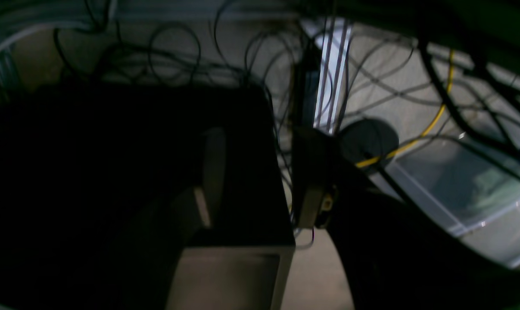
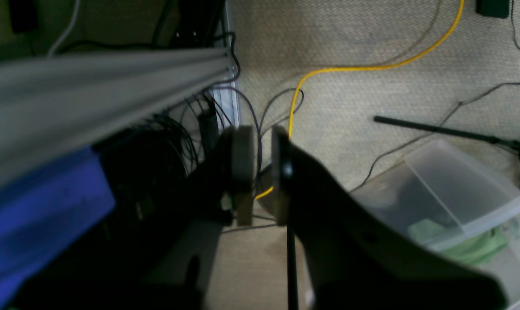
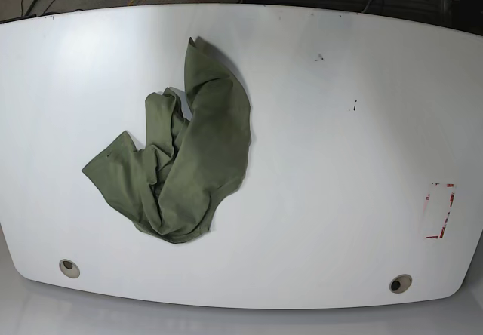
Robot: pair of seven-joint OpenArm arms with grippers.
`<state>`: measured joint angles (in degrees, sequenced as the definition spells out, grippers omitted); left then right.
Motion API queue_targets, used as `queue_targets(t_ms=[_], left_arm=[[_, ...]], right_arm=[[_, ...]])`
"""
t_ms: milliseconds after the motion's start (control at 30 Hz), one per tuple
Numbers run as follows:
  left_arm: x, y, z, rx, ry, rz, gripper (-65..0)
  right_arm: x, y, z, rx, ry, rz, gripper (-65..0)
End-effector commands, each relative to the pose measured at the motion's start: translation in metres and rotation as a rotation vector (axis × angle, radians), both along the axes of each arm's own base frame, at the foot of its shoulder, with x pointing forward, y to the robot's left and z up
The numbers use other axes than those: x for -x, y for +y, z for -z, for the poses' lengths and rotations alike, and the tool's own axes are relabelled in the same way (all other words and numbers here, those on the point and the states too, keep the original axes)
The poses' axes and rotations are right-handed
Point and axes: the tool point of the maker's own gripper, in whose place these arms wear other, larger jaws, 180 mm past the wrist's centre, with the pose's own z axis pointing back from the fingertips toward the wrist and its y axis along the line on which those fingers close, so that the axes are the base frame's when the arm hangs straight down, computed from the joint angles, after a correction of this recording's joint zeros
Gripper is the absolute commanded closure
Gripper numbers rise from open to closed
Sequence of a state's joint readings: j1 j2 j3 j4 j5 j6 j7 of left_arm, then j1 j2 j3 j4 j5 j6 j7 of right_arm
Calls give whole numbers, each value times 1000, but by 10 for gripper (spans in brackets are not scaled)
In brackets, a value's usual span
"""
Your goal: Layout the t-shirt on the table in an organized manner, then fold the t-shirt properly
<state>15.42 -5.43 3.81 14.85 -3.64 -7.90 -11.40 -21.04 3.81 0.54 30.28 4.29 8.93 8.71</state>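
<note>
With my right pincer (image 2: pixel 260 172) nearly closed and empty, my left pincer (image 1: pixel 260 181) part open, both off the counter (image 3: pixel 339 199), I might grab doubled layers of the crumpled t-shirt (image 3: pixel 181 169).

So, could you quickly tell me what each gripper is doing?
Left gripper: open, holding nothing.
Right gripper: shut, holding nothing.

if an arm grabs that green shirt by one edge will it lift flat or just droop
The t-shirt lies crumpled in soft overlapping folds, so it will probably droop and drag rather than lift flat. The table looks glossy, so a push would likely slide and bunch it.
</note>
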Motion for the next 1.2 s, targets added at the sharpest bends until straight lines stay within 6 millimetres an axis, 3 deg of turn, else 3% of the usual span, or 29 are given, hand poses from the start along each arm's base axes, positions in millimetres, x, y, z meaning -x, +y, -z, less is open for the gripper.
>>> queue_targets(t_ms=[0,133,300,567,667,900,1167], left_arm=[[15,3,-3,-3,3,6,-240],[8,2,-4,-1,-26,6,-240],[12,12,-13,-13,-59,26,-240],[23,8,-29,-2,-100,44,-240],[28,18,-39,-12,-119,65,-240],[43,18,-61,-9,-149,77,-240],[56,31,-90,-39,-186,53,-240]], right_arm=[[13,-2,-4,2,6,0,-67],[22,-2,-7,1,9,0,-67],[33,0,-16,-2,0,-4,-67],[45,2,-35,-4,-34,-9,-67],[52,3,-45,-6,-46,-13,-67],[66,4,-67,-9,-66,-19,-67],[72,7,-99,-14,-113,-29,-67]])
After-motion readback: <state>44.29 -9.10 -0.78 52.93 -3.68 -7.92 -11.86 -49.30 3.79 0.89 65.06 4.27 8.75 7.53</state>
